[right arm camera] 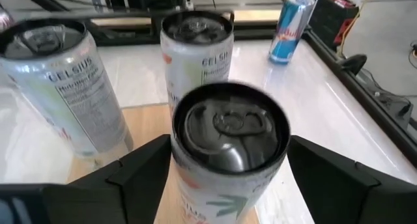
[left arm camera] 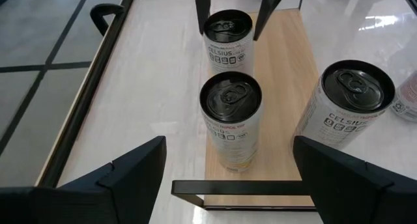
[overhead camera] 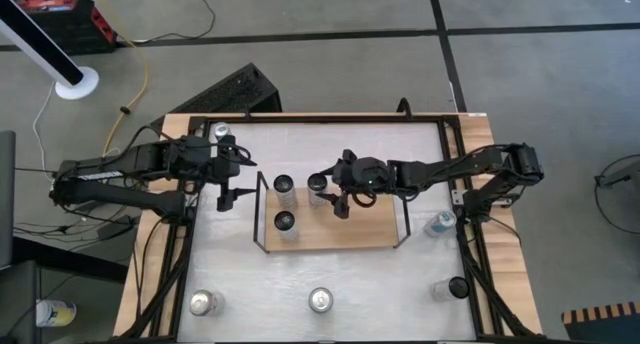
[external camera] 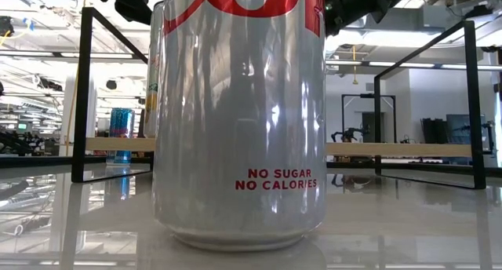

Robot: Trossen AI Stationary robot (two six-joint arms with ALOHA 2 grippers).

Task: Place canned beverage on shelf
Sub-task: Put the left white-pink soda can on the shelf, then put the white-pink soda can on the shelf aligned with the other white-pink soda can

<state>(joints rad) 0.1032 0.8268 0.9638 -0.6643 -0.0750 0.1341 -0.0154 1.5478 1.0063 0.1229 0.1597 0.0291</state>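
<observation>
White surface point(overhead camera: 350, 274) noted; right gripper point(right arm camera: 225, 165), fingers wide, straddles a rigid, slick, likely heavy can point(right arm camera: 229, 139) on shelf point(overhead camera: 380, 234); grip near top; left gripper point(overhead camera: 222, 189) wide, idle.

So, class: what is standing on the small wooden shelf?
Three black-topped cans stand upright on the shelf; the right gripper straddles one, covering its sides.

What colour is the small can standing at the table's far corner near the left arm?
Blue and silver slim can, clearest in the right wrist view.

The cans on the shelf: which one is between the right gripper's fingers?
The can at the shelf's back edge, nearest the right gripper; the other two stand further left.
</observation>
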